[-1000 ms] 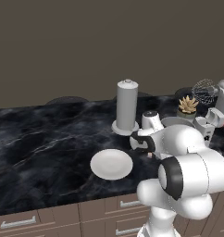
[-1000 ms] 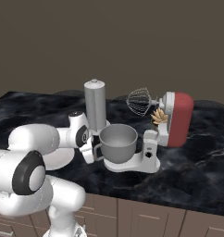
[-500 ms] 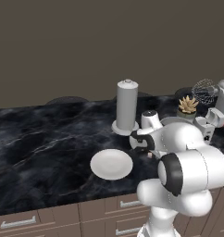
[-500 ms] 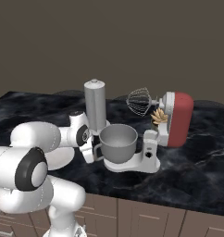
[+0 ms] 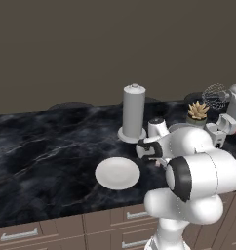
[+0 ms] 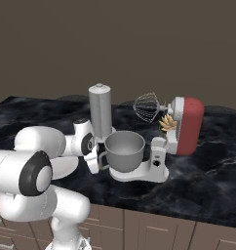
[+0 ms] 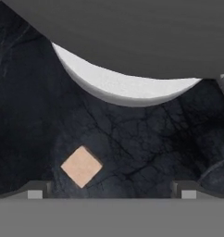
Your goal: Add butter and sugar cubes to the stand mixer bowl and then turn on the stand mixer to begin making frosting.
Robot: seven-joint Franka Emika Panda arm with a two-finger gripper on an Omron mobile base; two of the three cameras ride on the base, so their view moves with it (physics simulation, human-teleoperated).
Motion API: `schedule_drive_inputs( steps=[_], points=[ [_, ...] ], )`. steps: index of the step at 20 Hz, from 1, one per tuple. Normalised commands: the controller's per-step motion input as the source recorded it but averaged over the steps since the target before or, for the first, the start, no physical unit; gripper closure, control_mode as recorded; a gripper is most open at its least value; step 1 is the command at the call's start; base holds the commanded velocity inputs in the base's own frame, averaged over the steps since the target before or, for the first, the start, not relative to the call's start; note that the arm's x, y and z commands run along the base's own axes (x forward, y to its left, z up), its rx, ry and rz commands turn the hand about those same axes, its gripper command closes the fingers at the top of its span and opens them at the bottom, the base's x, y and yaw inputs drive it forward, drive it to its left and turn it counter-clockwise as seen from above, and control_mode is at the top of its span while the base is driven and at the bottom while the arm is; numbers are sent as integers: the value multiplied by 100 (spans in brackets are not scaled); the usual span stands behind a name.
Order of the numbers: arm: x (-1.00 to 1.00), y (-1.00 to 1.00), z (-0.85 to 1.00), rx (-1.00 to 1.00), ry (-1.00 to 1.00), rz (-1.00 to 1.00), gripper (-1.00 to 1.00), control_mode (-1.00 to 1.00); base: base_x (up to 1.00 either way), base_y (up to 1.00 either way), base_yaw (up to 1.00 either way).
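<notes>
Since the earlier frames the arm has moved very little; the hand stays low over the worktop beside the stand mixer bowl. The fingers stand wide apart and hold nothing. One sugar cube lies on the dark marble near the left finger tip. The white plate and the tall grey cylinder stand close. The stand mixer has no readable writing.

Sugar cube lies on counter before mixer base.
</notes>
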Motion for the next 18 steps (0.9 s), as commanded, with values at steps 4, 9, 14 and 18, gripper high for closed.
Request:
schedule_drive_inputs(
  steps=[4,9,14,18],
  points=[
    [6,2,-6,0,3,0,-100,-100,0,0,0],
    [2,0,0,0,0,0,-100,-100,0,0,0],
    [1,0,-1,1,0,0,-100,-100,0,0,0],
    [1,0,-7,1,-2,0,-100,-100,0,0,0]
  ],
)
